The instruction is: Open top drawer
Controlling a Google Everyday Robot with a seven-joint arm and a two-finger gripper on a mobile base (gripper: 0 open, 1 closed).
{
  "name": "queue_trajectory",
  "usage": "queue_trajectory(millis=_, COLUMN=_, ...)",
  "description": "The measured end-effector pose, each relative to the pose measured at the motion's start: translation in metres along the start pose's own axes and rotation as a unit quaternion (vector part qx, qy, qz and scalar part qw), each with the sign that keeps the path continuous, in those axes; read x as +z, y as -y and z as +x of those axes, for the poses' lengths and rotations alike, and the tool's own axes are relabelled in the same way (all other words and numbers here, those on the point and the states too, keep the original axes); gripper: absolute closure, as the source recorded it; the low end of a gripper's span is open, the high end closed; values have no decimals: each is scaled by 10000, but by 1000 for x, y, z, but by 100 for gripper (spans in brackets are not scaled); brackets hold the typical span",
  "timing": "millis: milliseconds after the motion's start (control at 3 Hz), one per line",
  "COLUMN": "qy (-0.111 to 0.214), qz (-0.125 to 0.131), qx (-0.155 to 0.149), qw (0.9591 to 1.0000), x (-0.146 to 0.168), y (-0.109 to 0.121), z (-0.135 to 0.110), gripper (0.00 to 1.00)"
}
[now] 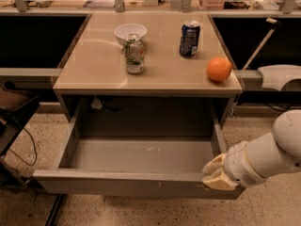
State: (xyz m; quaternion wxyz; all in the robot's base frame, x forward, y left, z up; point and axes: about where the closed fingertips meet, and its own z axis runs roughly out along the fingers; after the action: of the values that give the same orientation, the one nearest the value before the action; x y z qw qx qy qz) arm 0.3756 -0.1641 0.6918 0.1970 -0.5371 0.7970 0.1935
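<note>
The top drawer [127, 184] is a wide grey handleless drawer under the tan table top [94, 72]. It stands pulled far out towards me, and its shallow grey tray [141, 157] lies bare with whitish scuffs right of centre. My gripper [217, 174] is at the right end of the drawer front, at its top edge, on the end of my white arm [268, 157], which comes in from the right.
On the table top stand a white bowl [130, 31], a green can [134, 54], a blue can [189, 38] and an orange [219, 69] near the right edge. A dark stand [14, 109] with cables is left of the drawer. A white object [280, 76] is at the right.
</note>
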Motion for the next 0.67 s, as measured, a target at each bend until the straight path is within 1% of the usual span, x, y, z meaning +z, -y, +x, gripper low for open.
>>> queue_trajectory(millis=333, qy=0, qz=0, qx=0, qw=10000, x=0, y=0, z=0, gripper=100)
queue_trajectory(millis=667, qy=16, qz=-47, qx=46, qw=10000, x=-4, y=-6, z=2, gripper=100)
